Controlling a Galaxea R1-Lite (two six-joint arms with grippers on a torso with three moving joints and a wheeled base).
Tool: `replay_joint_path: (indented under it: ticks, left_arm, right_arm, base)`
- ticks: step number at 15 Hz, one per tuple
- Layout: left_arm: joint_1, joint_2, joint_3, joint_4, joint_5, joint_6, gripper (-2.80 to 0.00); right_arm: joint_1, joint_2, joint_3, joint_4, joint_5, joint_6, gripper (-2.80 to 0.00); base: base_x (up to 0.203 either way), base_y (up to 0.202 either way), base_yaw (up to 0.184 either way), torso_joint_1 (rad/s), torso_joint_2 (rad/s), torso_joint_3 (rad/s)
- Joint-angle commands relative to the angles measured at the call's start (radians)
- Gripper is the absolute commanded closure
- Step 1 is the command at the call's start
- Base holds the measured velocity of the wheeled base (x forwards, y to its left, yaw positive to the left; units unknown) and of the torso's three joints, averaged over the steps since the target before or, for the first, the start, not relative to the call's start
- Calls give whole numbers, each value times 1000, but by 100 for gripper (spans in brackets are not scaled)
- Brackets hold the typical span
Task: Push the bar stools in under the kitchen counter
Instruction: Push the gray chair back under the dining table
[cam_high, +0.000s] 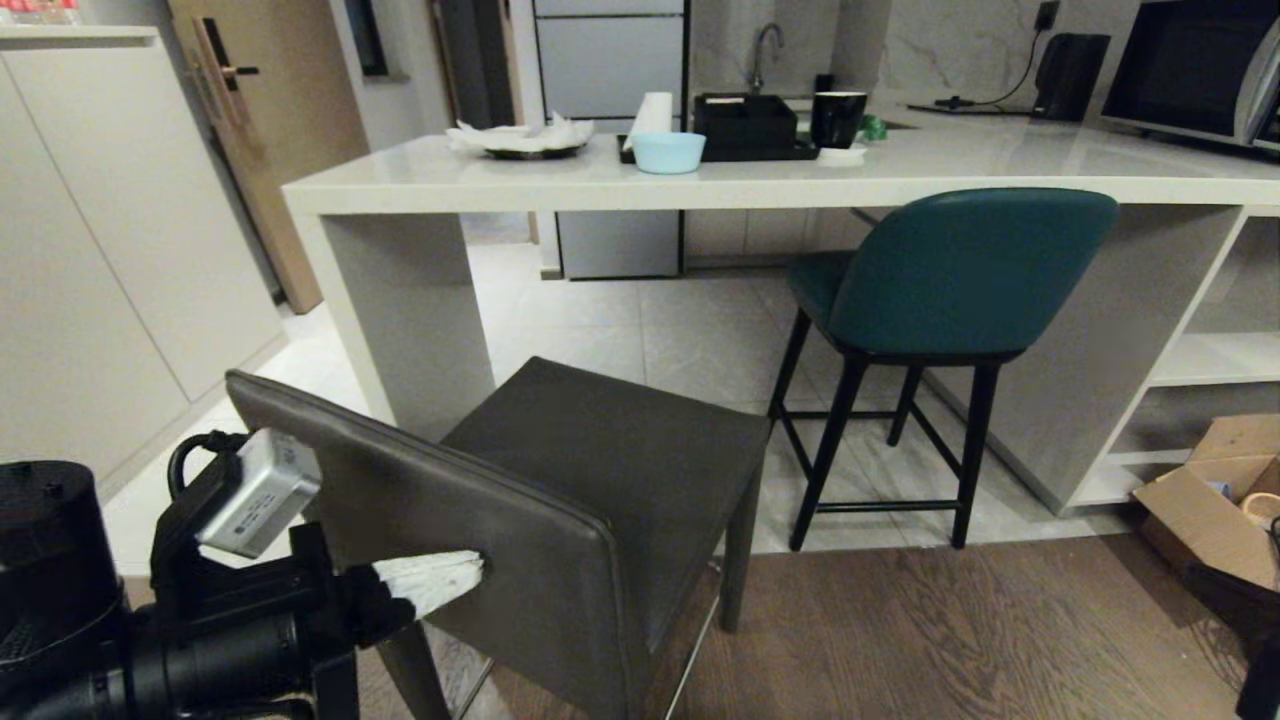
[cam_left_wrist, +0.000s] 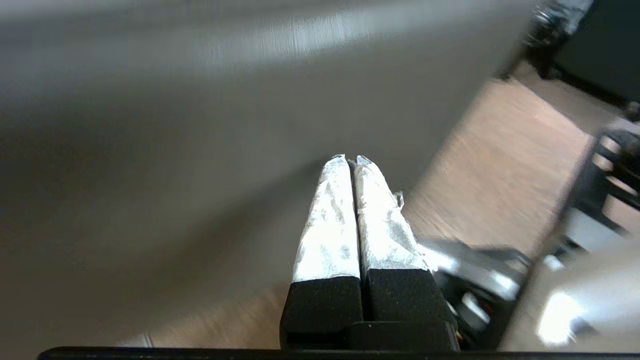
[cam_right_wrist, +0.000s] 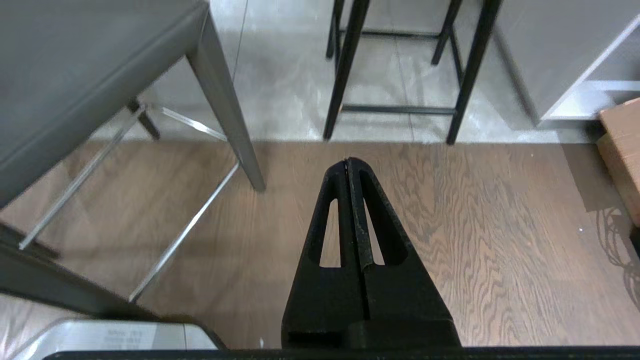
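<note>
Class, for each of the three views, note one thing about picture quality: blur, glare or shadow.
Head view: sharp, with soft glare on the kitchen counter. Left wrist view: the grey stool back is smeared by motion blur, though the left gripper stays crisp. Right wrist view: sharp, with a cable shadow on the wood floor.

We find no text we can read. The silver camera box (cam_high: 258, 495) on the left wrist carries a small dark printed label, and the same box (cam_right_wrist: 117, 341) shows faint print, but both are too small to make out.
</note>
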Motion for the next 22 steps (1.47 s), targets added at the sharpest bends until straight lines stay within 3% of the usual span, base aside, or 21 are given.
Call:
replay_joint_path:
  ticks: [1,5,10,16,22]
  left_arm:
    - [-37,98,-7,-66,26,0,0]
    - [-160,210,-6,-247,157,-33,0]
    - [-160,268,-45,-249,168,-36,0]
    - [-207,432,-163,-337,270,-37,0]
    - [-304,623,-268,-532,451,-68,0]
  right_arm:
    - [-3,-75,37,5,-13,3,0]
    - [-5,-78,42,5,-14,3,0]
    - [-6,-83,48,5,-14,4,0]
    - [-8,-87,47,5,-15,3,0]
    - [-8,-89,46,5,-15,4,0]
  base:
    - [0,0,0,0,0,0]
    - [0,0,0,0,0,0]
    - [0,0,0,0,0,0]
    - [0,0,0,0,0,0]
    - [0,0,0,0,0,0]
